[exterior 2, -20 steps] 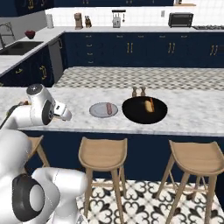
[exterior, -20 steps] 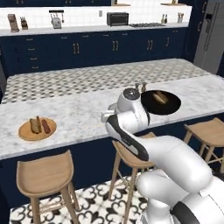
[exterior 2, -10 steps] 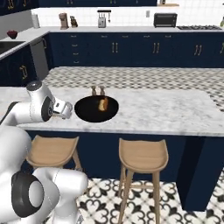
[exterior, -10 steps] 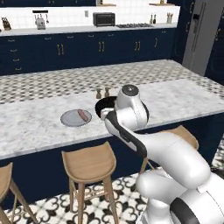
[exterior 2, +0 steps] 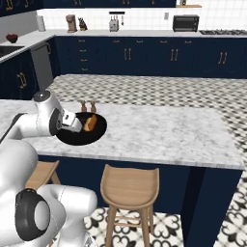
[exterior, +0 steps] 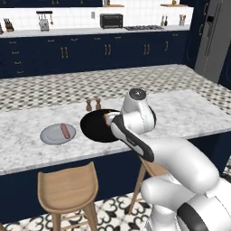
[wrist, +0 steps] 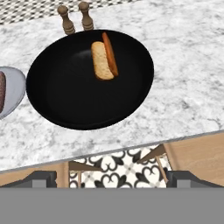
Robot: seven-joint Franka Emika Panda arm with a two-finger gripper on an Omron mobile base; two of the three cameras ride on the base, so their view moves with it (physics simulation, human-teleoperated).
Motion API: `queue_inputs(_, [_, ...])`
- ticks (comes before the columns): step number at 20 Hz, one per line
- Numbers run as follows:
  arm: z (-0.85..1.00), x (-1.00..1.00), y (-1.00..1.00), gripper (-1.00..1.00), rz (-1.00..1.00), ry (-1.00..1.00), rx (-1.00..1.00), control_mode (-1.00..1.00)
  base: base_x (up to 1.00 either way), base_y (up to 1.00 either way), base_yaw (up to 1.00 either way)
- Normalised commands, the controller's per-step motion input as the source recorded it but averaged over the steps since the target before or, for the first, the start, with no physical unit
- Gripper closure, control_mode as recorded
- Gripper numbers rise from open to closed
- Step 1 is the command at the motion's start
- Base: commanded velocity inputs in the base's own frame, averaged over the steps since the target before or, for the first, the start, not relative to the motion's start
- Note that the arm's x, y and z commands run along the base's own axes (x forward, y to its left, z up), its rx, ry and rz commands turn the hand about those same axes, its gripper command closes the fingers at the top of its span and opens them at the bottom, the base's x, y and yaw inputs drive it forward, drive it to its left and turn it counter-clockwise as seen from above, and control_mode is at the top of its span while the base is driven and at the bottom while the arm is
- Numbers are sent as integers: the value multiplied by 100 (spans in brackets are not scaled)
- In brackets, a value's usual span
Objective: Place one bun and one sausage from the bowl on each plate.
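The black bowl lies on the marble counter with a tan bun half and an orange-brown one side by side in its far half. A light grey plate to the bowl's left carries a dark sausage. My gripper hangs above the bowl, open with nothing between its fingers. The right base view has the hand over the bowl, close to the bun. From the left base, the arm covers part of the bowl, and the plate holds its sausage.
Two small wooden shakers stand just behind the bowl. Wooden stools sit under the counter's near edge. Marble stretches bare to the right of the bowl.
The whole picture has shifted as the base drove along the counter; the bowl now lies directly under the hand. The gripper has stayed open.
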Motion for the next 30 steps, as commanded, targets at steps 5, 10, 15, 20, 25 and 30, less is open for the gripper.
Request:
queue_inputs(5, [0,0,0,-100,0,0,0,100,75,59,22])
queue_inputs(10, [0,0,0,-100,0,0,0,100,-5,69,7])
queue_inputs(15, [0,0,0,-100,0,0,0,100,4,75,15])
queue_inputs(20, [0,30,0,-100,-1,4,0,-100,6,33,6])
queue_inputs(25, [18,97,-21,-100,-7,32,-17,-100,0,0,0])
queue_inputs(30, [-3,99,-10,-100,-1,24,-18,-100,0,0,0])
